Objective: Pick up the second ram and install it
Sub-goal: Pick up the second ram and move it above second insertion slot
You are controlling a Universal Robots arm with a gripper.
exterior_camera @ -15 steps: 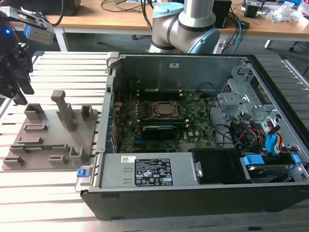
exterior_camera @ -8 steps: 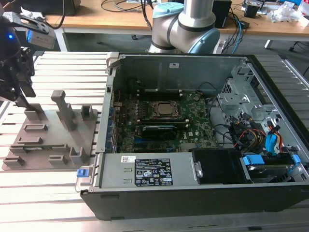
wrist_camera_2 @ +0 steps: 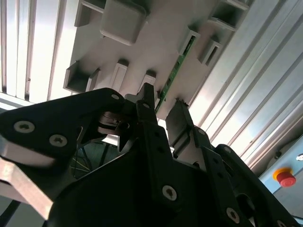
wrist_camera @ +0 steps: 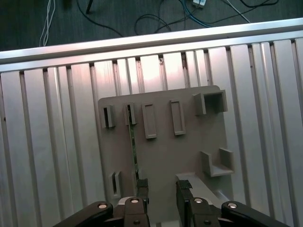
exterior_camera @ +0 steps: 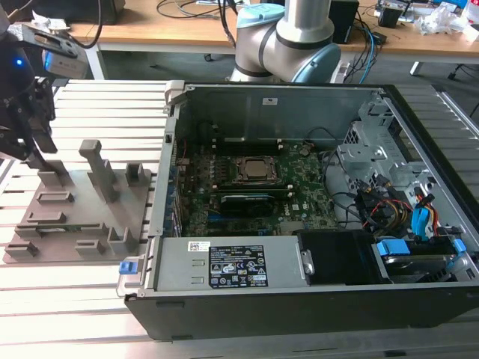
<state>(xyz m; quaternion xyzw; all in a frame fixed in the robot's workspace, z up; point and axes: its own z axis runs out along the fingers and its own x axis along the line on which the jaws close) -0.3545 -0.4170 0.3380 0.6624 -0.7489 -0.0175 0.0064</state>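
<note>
Found the gripper (wrist_camera: 162,191) in the first wrist view hanging just above the near edge of the jig (wrist_camera: 161,153), fingers (wrist_camera: 142,189) spread apart and clamping nothing: released, presumably so as to straddle a thin board from above. Noted the ram (wrist_camera: 133,146) on the jig, standing on its long edge with each end seemingly caught in a small slotted post (wrist_camera: 129,115), apparently kept upright that way to leave the upper edge free for a pinch. Saw it run from beside one finger toward the jig's far side, more in line with that finger than with the gap; read it in the second wrist view as aimed closer to the gap, and could not settle which. Made out no contact between fingers and ram, so judged the ram not yet lifted. Beneath the jig, a slatted metal table (exterior_camera: 97,120). Beside the jig, on the exterior view's right, an open computer case (exterior_camera: 224,314) laid flat with the motherboard (exterior_camera: 196,217) facing up, presumably for reach from above. Beyond the case, well apart from the jig, the arm (exterior_camera: 299,30) rising from its base.
</note>
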